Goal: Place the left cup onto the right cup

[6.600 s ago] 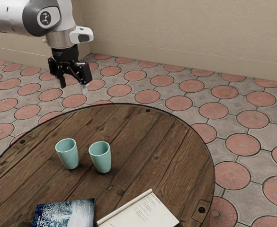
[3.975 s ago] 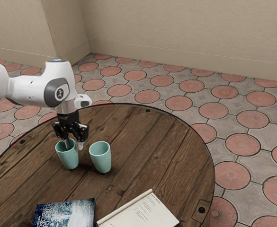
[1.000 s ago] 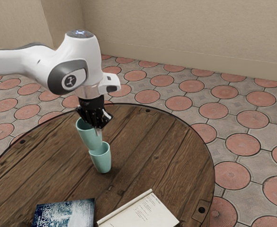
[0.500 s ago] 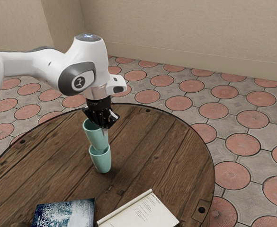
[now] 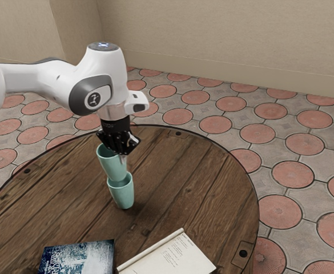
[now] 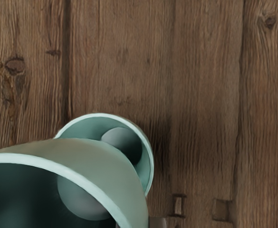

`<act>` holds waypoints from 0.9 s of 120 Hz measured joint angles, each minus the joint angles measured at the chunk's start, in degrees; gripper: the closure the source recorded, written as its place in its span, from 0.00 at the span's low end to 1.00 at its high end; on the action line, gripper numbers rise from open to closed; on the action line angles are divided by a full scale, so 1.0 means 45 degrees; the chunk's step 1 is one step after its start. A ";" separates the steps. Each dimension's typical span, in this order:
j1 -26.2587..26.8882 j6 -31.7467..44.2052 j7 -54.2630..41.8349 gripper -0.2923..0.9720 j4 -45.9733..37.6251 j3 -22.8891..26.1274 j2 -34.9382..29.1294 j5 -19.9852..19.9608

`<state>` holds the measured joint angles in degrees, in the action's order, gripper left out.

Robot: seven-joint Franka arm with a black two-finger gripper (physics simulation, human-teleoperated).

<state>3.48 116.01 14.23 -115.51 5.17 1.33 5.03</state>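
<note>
Two teal cups are stacked on the round wooden table (image 5: 189, 182). The lower cup (image 5: 123, 194) stands upright on the table. The upper cup (image 5: 111, 164) sits with its base inside the lower one and leans toward the exterior view's left. My gripper (image 5: 115, 152) is at the upper cup's rim, fingers shut on its wall. In the wrist view the held cup's rim (image 6: 77, 166) is large and close under my hand, with the lower cup's mouth (image 6: 143, 152) just beyond it.
A dark blue book (image 5: 78, 257) and an open white notebook (image 5: 172, 256) lie near the table's front edge. Tiled floor (image 5: 269, 120) surrounds the table, with walls behind.
Since half a second ago the held cup has stayed at about the same height and tilted a bit more toward the exterior view's left. My hand shifted slightly that way.
</note>
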 joint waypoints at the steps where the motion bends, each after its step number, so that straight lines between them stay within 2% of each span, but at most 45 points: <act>1: -0.0007 0.0001 0.0002 0.85 0.0002 -0.0002 0.0004 0.0000; 108: 0.0077 0.0360 0.0099 0.85 0.0274 -0.0171 0.0941 0.0002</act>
<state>3.83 117.63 14.68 -114.28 4.40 5.56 5.03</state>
